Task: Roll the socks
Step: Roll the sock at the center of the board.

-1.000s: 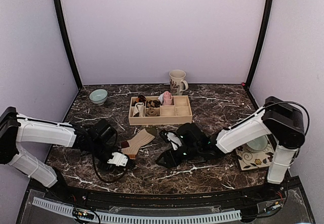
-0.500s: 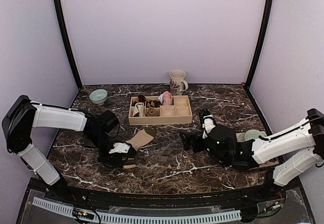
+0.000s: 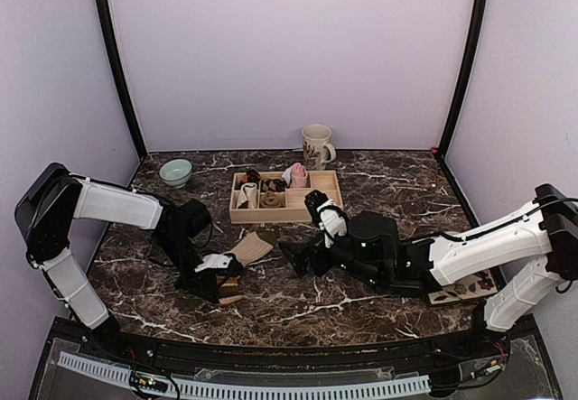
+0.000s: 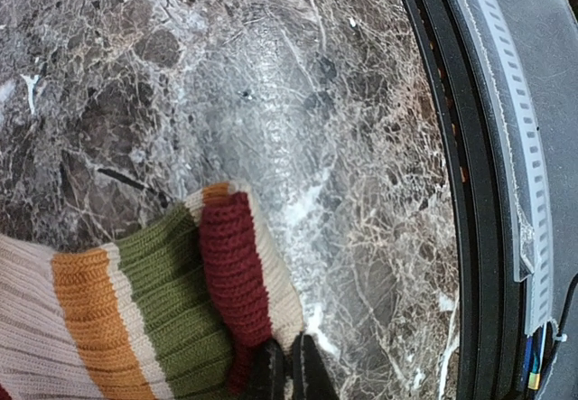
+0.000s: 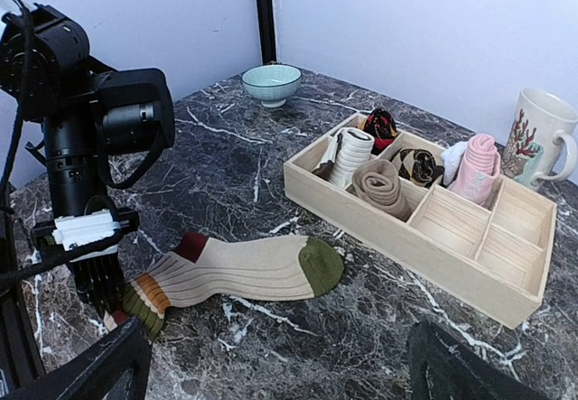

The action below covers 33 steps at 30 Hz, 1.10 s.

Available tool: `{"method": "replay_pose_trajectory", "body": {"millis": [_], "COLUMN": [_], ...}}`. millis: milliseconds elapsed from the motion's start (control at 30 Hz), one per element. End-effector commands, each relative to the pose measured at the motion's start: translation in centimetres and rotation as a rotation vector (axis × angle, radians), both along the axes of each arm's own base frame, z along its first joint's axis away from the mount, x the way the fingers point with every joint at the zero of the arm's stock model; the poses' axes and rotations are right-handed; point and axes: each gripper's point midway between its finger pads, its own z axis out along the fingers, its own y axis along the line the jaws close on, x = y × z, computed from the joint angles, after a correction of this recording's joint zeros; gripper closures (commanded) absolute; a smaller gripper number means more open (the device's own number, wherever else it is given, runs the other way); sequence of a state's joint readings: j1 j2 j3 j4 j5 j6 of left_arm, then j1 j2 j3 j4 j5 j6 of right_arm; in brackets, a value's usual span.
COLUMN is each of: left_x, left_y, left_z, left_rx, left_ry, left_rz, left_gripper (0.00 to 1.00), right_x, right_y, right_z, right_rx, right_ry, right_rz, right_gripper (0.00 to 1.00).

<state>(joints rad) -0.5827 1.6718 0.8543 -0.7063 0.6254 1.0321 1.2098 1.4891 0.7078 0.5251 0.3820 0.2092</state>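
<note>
So the left gripper (image 4: 289, 371) is pinched tight on the dark-red edge of the striped cuff of the tan sock (image 5: 239, 269), right down at the bench (image 3: 379, 183). The rest of it lies flat just in front of the wooden box (image 5: 397, 246), green toe nearest the box. The right gripper (image 5: 278, 337) is spread wide, hovering near the toe end and holding nothing. The pink sock (image 5: 476, 167) sits rolled up in one compartment of the box.
</note>
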Motion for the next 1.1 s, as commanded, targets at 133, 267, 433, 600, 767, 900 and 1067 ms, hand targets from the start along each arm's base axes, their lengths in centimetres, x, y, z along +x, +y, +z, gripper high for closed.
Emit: {"method": "replay_pose_trajectory", "body": {"millis": [133,267,433,600,767,900,1067], "left_x": [-1.4,-1.3,-1.8,-1.9,-1.5,-1.5,-1.4], "left_y": [1.7,1.5,1.8,2.0,1.8,2.1,2.1], "left_z": [-1.4,-1.6,-1.9,-2.4,-2.8,-3.2,-3.3], "left_rx": [0.099,0.1,0.115,0.135,0.147,0.168,0.177], "left_ry": [0.09,0.104,0.136,0.146,0.152,0.156,0.159], "left_rz": [0.01,0.02,0.027,0.034,0.048,0.042,0.043], "left_gripper": [1.0,1.0,1.0,1.0,1.0,1.0,1.0], "right_x": [0.4,-1.5,-4.2,-6.0,-8.8,-10.9,-12.7], "right_y": [-0.3,1.1,2.8,3.9,5.3,6.0,7.4], "right_z": [2.9,1.7,0.9,0.6,-1.2,-3.7,-6.2], "right_rx": [0.045,-0.044,-0.16,-0.223,-0.311,-0.405,-0.486], "right_ry": [-0.061,-0.101,-0.15,-0.169,-0.182,-0.236,-0.386], "right_rz": [-0.059,0.07,0.233,0.347,0.488,0.597,0.738], "right_gripper": [0.0,0.0,0.01,0.08,0.09,0.12,0.14]}}
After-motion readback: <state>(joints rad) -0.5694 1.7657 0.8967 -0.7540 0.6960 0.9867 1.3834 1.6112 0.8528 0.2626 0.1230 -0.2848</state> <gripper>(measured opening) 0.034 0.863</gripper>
